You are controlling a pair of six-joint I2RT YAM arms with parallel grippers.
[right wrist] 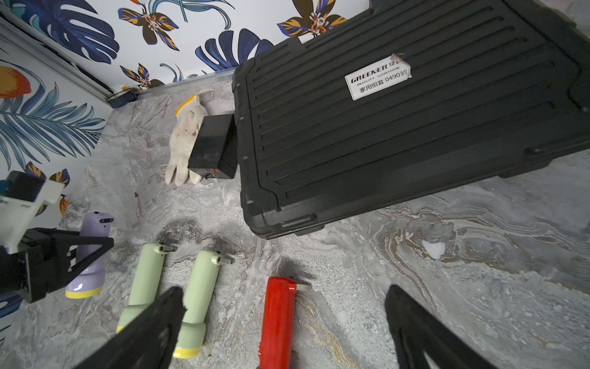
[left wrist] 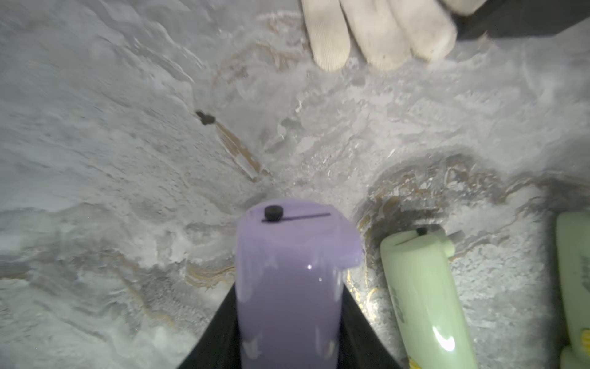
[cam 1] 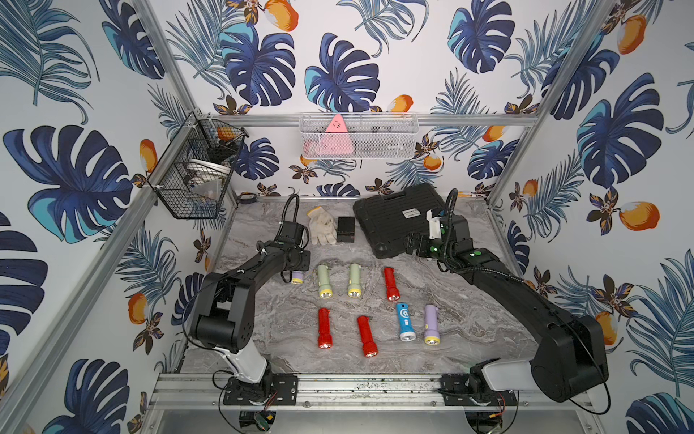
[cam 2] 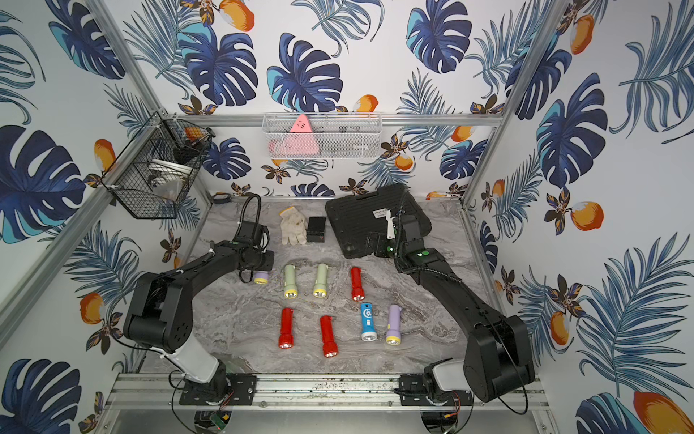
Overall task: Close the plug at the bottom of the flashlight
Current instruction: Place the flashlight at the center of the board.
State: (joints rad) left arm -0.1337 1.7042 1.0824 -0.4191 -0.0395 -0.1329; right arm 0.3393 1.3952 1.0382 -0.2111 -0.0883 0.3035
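Note:
My left gripper [cam 1: 297, 265] is shut on a lilac flashlight [cam 1: 297, 277] with a yellow head, holding it at the left end of the far row. In the left wrist view the black fingers [left wrist: 223, 322] clamp both sides of the lilac flashlight [left wrist: 287, 287]. Its bottom end [left wrist: 287, 217] shows a black knob and a thin dark slit, with no metal prongs standing out. My right gripper [cam 1: 411, 244] hangs open by the black case. In the right wrist view the right gripper [right wrist: 284, 292] is spread wide above a red flashlight [right wrist: 277, 322] whose plug [right wrist: 303, 286] sticks out sideways.
Several more flashlights lie in two rows: two green [cam 1: 323, 280] [cam 1: 354, 280], reds [cam 1: 323, 327] [cam 1: 366, 335], blue [cam 1: 405, 321], lilac [cam 1: 431, 324]. Behind them are a black tool case [cam 1: 394, 221], a small black box [cam 1: 345, 229] and a white glove [cam 1: 323, 225]. Wire baskets [cam 1: 195, 173] [cam 1: 358, 137] hang on the walls.

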